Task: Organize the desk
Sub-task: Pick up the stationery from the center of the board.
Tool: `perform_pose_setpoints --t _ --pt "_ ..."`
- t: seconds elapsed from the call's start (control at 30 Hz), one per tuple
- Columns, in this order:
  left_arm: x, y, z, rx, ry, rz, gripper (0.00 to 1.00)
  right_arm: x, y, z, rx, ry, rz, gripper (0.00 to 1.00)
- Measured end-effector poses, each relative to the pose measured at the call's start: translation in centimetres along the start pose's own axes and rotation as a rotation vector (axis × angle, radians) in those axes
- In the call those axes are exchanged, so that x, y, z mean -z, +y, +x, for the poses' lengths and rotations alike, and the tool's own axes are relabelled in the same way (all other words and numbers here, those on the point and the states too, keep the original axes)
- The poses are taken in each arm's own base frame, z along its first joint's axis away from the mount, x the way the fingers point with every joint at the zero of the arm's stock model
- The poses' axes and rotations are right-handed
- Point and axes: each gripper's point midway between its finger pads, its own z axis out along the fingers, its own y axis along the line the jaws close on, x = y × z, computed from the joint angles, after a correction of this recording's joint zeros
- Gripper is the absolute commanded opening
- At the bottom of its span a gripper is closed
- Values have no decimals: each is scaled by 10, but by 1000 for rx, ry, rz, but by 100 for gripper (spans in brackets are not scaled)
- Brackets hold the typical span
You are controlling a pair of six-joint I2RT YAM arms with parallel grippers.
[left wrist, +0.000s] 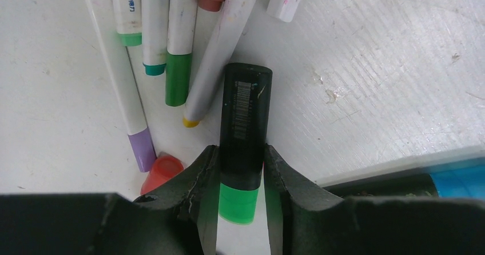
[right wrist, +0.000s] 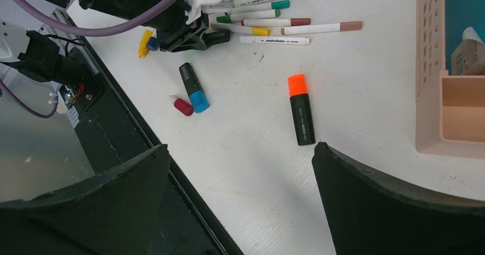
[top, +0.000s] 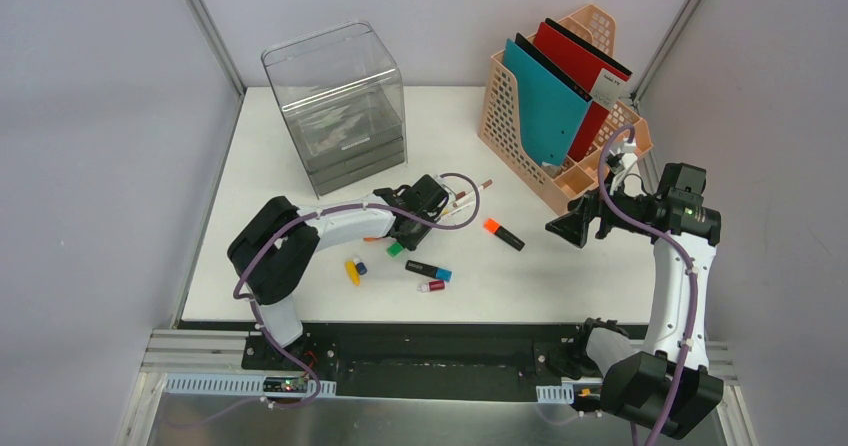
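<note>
Pinching the green-capped highlighter [left wrist: 246, 112] between its jaws, the left gripper [left wrist: 241, 158] sits low on the white desk [top: 520, 291], which spans the scene, beside a fan of loose markers [left wrist: 171, 38]. Further right, the right gripper [right wrist: 240, 147] hangs with jaws spread wide near the orange-capped highlighter [right wrist: 301, 111]. Pick-up seems in hand; next calls for a clean lift clear of the markers, likely toward the peach organizer [top: 510, 126] far right.

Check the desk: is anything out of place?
Yes: pens lie fanned askew on the desk; the orange highlighter and blue highlighter lie scattered, outside the peach organizer. The left tool grips the green highlighter.
</note>
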Motion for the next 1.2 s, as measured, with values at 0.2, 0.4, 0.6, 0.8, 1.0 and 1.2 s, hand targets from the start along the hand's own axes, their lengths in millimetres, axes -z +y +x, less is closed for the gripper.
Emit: perform_pose_setpoints --t 0.2,0.4,0.6,0.8,1.0,1.2 --pt "0 -2 -3 35 -16 4 0 -1 1 0 -4 -4 -9 99" --pt "7 -9 -2 83 -61 47 0 -1 5 -2 -4 -20 -31 99" --pt "31 -15 -18 149 -183 107 0 -3 9 0 -18 -32 -59 99" --pt "55 -24 -46 255 -364 190 0 -7 21 1 -41 -77 -137 99" --pt "75 -25 -73 454 -499 240 0 -10 39 2 -60 -137 -242 99" --pt "91 -31 -104 677 -528 313 0 -15 46 1 -44 -149 -297 99"
